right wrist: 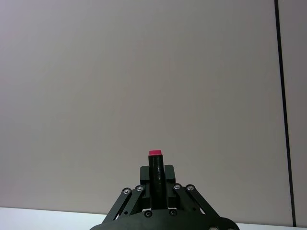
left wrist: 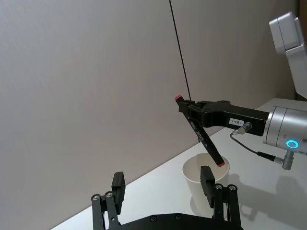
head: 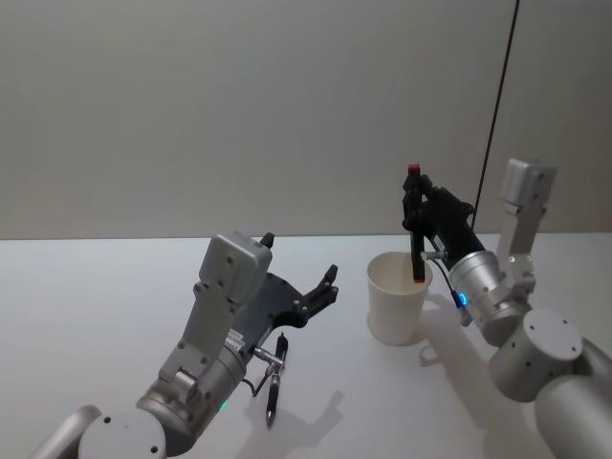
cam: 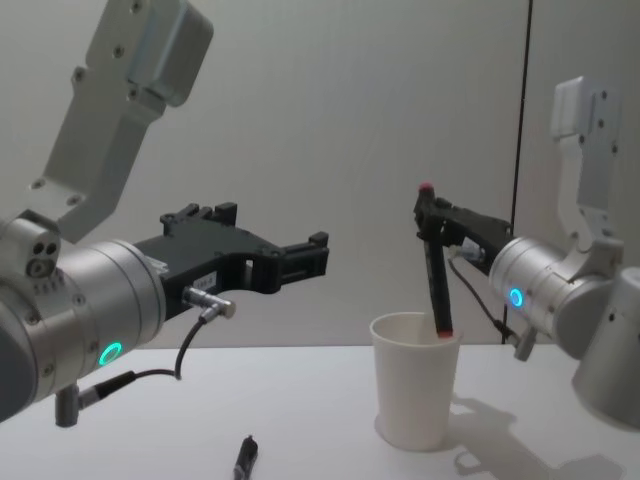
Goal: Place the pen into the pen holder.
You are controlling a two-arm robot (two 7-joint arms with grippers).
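Right gripper holds pen near-upright

Prob. a robotics lab or test room: plain white table set vs. a bare grey wall w/ thin black line (cable or panel seam, can't tell) running down it.

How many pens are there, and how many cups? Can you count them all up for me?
Paper cups: 1, the white cup.
Pens: 2, the held pen in the right gripper, its lower end at the cup's mouth, and the loose pen lying on the table.
Total: 3.
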